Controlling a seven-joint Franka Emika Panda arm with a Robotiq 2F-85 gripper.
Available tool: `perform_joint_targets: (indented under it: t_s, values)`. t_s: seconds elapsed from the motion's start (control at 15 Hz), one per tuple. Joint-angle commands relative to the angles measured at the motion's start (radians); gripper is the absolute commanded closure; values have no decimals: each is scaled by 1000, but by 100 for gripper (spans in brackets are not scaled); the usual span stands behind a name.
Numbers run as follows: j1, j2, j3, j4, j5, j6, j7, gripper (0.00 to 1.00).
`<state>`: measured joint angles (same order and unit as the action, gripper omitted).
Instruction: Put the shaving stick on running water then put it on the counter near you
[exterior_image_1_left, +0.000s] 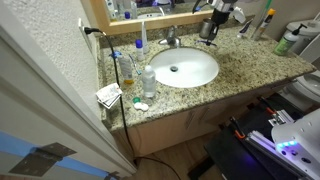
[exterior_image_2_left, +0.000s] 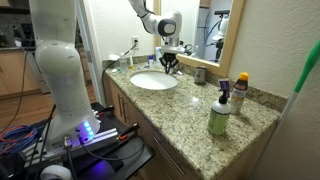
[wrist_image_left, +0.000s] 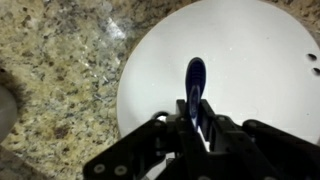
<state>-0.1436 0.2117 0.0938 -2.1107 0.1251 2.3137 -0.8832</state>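
In the wrist view my gripper (wrist_image_left: 196, 115) is shut on a dark blue shaving stick (wrist_image_left: 195, 75), which sticks out from between the fingers over the white oval basin (wrist_image_left: 250, 50). The speckled granite counter (wrist_image_left: 60, 70) lies to the left of the basin rim. In both exterior views the gripper (exterior_image_1_left: 208, 30) (exterior_image_2_left: 170, 62) hangs at the far edge of the basin (exterior_image_1_left: 183, 68) (exterior_image_2_left: 153, 82), close to the silvery faucet (exterior_image_1_left: 172, 40). No stream of water can be made out.
Small bottles (exterior_image_1_left: 148, 80) and a flat packet (exterior_image_1_left: 108, 95) stand on the counter (exterior_image_1_left: 240, 62) beside the basin. A green spray bottle (exterior_image_2_left: 218, 118) and an orange-capped bottle (exterior_image_2_left: 241, 90) stand at one end. A mirror (exterior_image_2_left: 215, 30) backs the counter.
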Motion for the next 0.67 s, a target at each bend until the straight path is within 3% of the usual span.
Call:
perform_joint_targets:
  t_s: [0.0,0.33,0.4,0.47,0.53,0.6]
  values:
    - [56,71,-12,1,-45,0,46,96]
    - [80,149,31,36,35,55,70,96]
    - [76,124,22,11,7,25,57,85]
    - [80,132,29,17,15,38,65,85]
    - [81,138,31,22,17,43,71,96]
    - [78,143,33,26,26,54,71,96]
